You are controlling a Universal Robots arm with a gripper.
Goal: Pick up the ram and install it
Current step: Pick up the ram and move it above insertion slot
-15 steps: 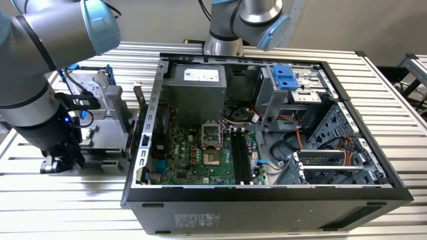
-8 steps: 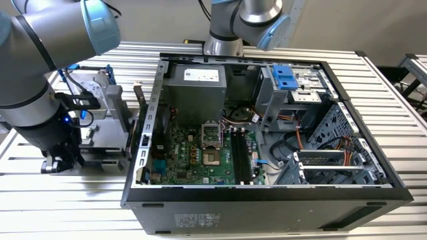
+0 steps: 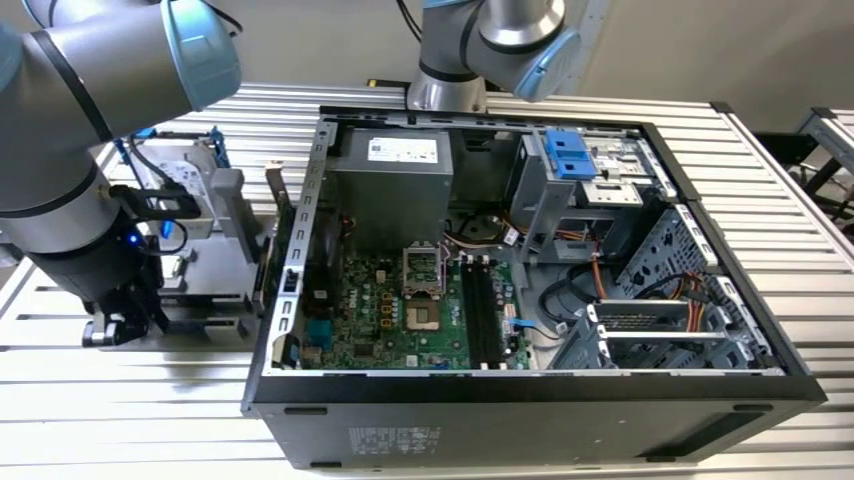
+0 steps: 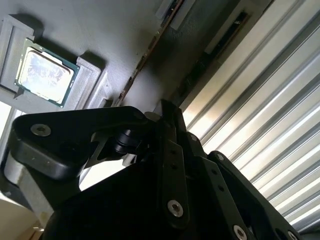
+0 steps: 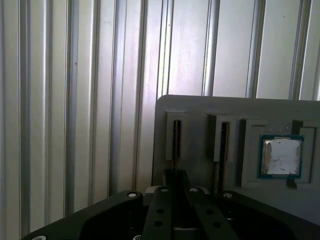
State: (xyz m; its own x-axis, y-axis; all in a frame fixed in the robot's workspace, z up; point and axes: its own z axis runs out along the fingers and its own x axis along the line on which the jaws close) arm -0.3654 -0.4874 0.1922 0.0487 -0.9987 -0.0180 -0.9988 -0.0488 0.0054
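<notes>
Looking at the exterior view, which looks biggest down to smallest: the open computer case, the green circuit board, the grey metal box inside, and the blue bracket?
Largest to smallest:
1. computer case, by far
2. green circuit board
3. grey metal box, fairly close to the board, so that pair is less sure
4. blue bracket

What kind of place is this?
Probably a robot lab bench for assembling computers: an open computer case, a robot arm, and a processor chip in a grey tray on a slatted metal table.
</notes>
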